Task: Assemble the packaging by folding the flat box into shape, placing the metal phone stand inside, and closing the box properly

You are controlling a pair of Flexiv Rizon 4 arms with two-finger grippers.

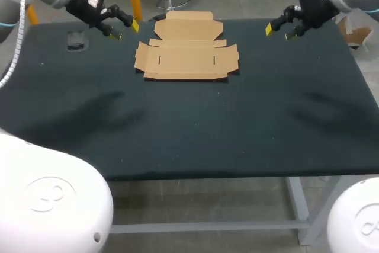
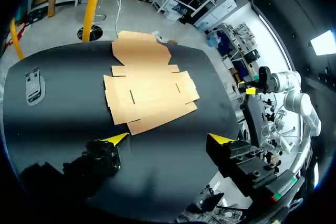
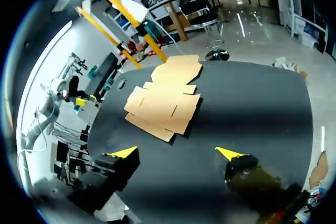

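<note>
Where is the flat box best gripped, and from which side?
Probably its lid panel, from the far side: the flat box lies flush on the table, but that panel seems to overhang the far edge, leaving room for a finger beneath.

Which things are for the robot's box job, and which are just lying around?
For the job:
flat cardboard box
metal phone stand
left gripper and right gripper, both open and holding nothing

Just there:
dark table, which only carries the box and stand
</note>
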